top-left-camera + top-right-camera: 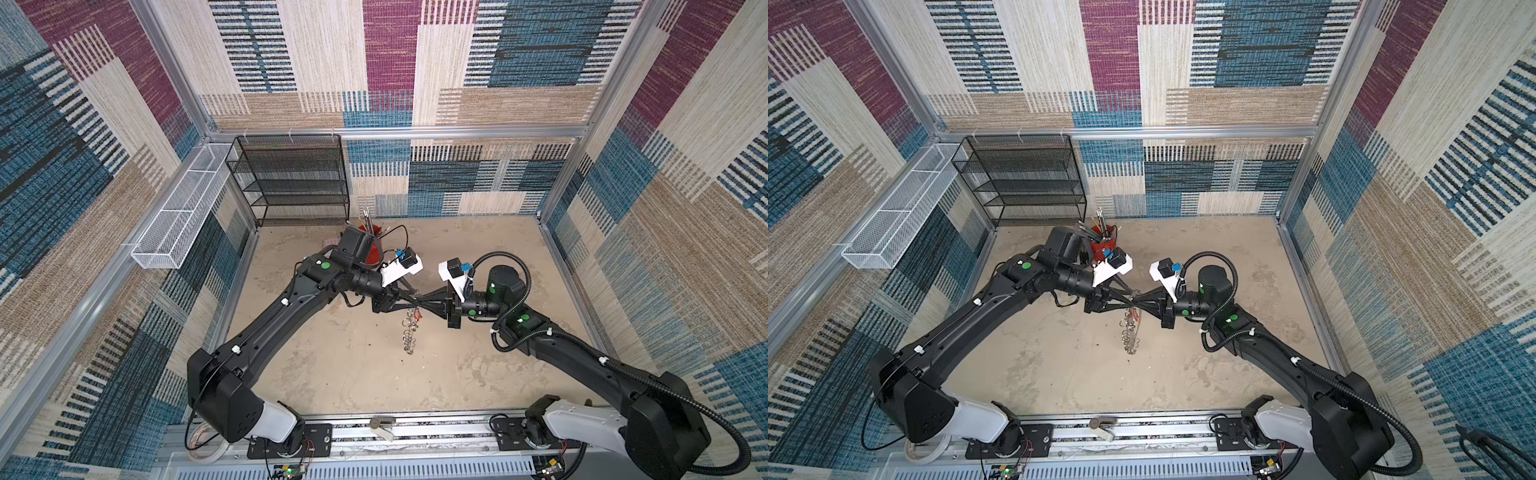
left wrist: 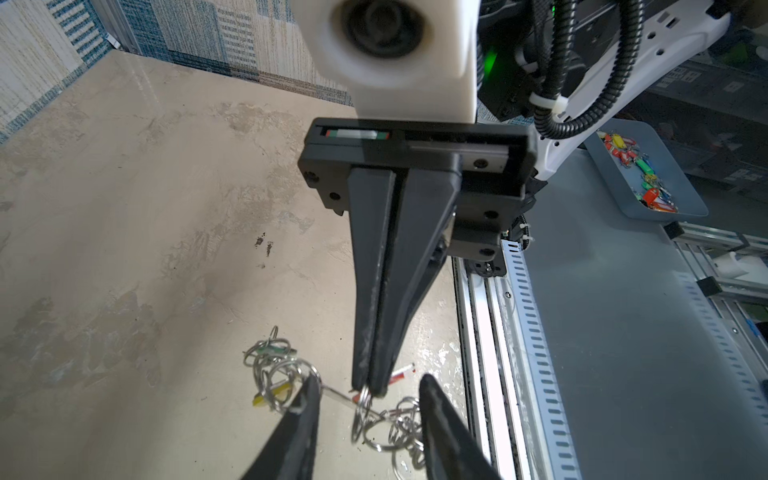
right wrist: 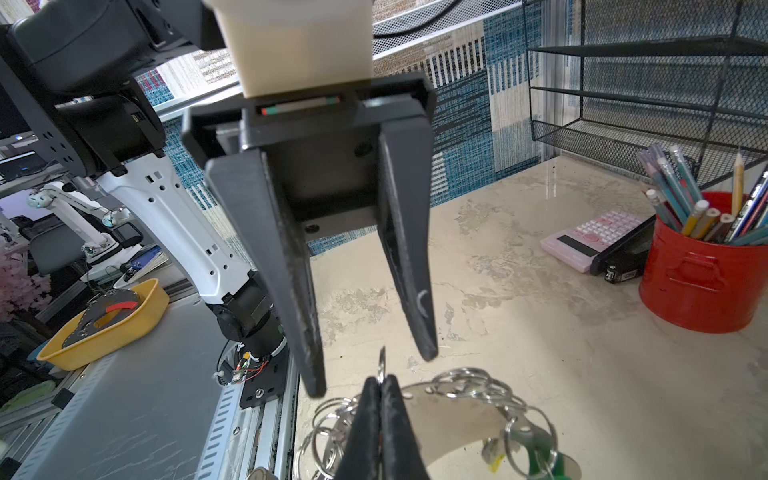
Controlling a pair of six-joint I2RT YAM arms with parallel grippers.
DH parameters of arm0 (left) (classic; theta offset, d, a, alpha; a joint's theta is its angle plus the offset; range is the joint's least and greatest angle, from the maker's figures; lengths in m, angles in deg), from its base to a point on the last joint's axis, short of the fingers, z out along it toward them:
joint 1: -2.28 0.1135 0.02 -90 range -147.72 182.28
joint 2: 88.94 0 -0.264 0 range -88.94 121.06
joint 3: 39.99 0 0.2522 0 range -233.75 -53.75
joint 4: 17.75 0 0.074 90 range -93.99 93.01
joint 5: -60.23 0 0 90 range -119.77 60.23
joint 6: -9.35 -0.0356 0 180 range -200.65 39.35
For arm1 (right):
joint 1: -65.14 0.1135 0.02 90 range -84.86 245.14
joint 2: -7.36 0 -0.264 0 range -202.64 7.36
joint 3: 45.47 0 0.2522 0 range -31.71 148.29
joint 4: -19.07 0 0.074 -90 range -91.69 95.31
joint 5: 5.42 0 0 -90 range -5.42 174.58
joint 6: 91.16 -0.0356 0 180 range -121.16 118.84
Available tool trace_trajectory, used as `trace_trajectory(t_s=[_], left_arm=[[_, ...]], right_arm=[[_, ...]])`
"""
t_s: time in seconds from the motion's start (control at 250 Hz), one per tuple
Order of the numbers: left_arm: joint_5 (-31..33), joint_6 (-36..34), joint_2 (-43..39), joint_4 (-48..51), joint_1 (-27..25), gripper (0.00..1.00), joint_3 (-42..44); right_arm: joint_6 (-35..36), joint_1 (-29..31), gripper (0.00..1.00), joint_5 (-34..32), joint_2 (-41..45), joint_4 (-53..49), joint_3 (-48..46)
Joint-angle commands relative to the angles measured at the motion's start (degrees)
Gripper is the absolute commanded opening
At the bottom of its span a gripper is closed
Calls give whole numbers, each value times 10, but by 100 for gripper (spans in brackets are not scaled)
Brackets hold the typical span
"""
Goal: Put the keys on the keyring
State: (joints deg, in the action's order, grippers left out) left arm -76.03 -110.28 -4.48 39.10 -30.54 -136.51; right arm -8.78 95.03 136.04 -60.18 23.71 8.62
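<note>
Over the beige tabletop (image 1: 332,374), the right gripper (image 2: 368,388) pinches the keyring (image 3: 457,419) between the left gripper's (image 3: 372,372) parted jaws; closing them may dislodge it

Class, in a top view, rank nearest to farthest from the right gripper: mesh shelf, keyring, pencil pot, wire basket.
1. keyring, held by right gripper
2. red pencil pot, behind
3. black mesh shelf, back left
4. white wire basket, left wall

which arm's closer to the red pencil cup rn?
Left. The left arm has its wrist right beside the red pencil cup. The right arm is across the middle, with the right gripper shut on a split ring.
</note>
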Motion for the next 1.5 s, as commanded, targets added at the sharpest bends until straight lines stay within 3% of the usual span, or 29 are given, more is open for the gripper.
trace_trajectory(t_s=[0.0, 0.368, 0.676, 0.884, 1.24, 1.448, 1.496], left_arm=[[11, -35, 1, 38, 8, 36, -15], [1, -44, 39, 76, 13, 32, -57], [-15, -42, 57, 88, 8, 17, -73], [-31, -48, 59, 98, 3, 14, -76], [-31, -48, 66, 106, -2, 0, -77], [-17, 10, 38, 41, -3, 0, -45], [-13, 27, 27, 21, -3, 0, -32]], right_arm=[[7, -4, 0, 9, -2, 39, 4], [2, -13, 0, 25, -5, 52, 2], [-1, -14, 0, 26, -7, 55, 0], [-1, -14, 0, 25, -5, 55, -1], [-5, -14, 0, 27, -6, 57, -1], [-16, -15, 0, 18, -1, 62, -2], [-24, -18, 11, 18, 5, 67, -2]])
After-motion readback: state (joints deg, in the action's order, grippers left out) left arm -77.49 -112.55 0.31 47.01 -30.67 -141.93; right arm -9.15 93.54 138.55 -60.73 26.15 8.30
